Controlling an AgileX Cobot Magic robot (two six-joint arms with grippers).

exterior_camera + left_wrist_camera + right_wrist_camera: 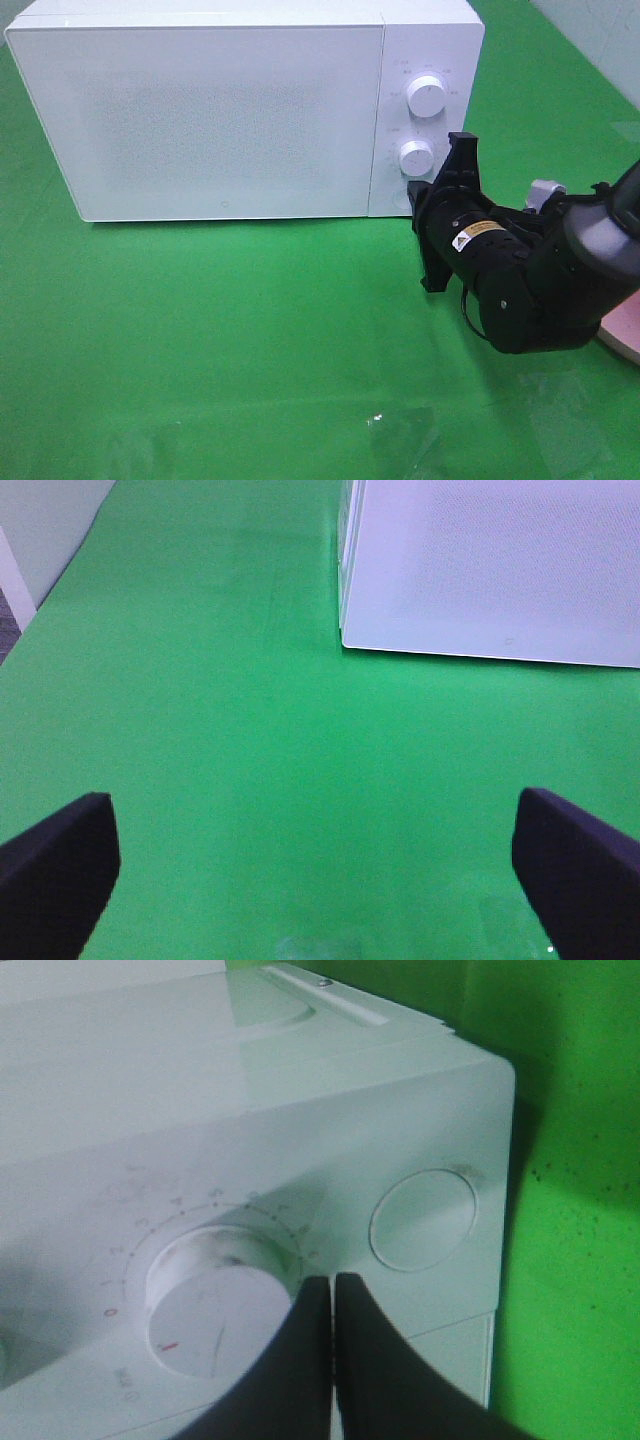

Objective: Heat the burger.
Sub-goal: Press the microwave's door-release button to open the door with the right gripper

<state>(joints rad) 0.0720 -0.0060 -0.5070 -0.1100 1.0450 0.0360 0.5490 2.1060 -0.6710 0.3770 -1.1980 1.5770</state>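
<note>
Though I have three views up, none of them shows me the burger, and with the microwave (230,110) door (200,115) shut I cannot tell where it is.

From the high camera, the right arm (540,280) comes in from about 4 o'clock and lies low and nearly level over the green cloth (250,330), its wrist pointed toward 10 o'clock at the oven's control panel. The right gripper (414,196) sits at the panel's lower corner, just under the lower knob (415,157); the upper knob (427,96) is clear of it at 12 o'clock from there.

On the right wrist camera I see the two dark fingers pressed together with no gap and nothing between them. Their tips (333,1290) sit at the rim of the lower knob (220,1305), between it and the round button (423,1220). Whether they actually touch the panel I cannot say.

A sliver of the pink plate (625,335) shows under the arm at 4 o'clock.

The left gripper (320,870) appears only in its own camera: its fingers (60,865) are spread wide apart, empty, above bare cloth, with the oven's front corner (345,640) ahead.
</note>
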